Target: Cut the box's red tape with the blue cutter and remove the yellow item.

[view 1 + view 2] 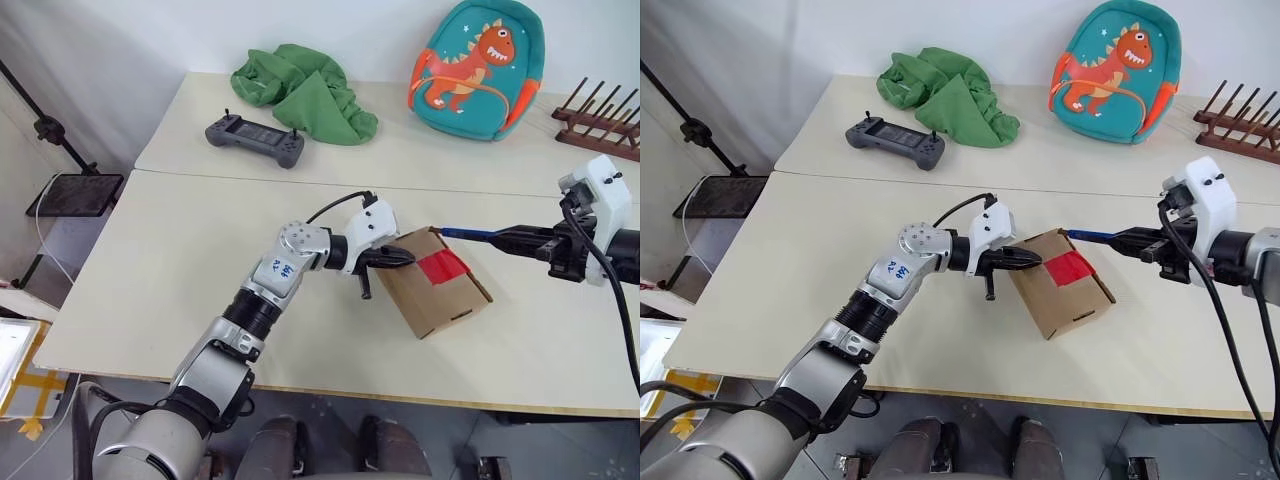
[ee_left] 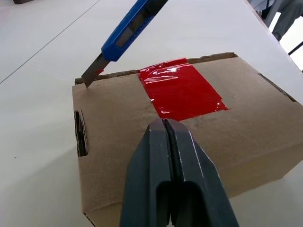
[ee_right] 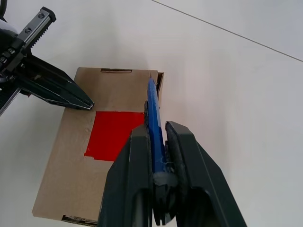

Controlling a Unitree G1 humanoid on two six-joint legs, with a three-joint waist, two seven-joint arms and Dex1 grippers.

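Left tool (image 1: pixel 405 258) pressing box (image 1: pixel 440 297), green cloth (image 1: pixel 310 92), backpack (image 1: pixel 478 68) behind

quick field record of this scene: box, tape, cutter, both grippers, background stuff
box: brown carton on the near table, flaps closed
red tape: across top seam, uncut
blue cutter: blade tip at the box's top edge, beside the tape
left gripper: shut, tips pressing the box top
right gripper: shut on blue cutter
far table: green cloth, grey controller, dinosaur backpack, wooden rack
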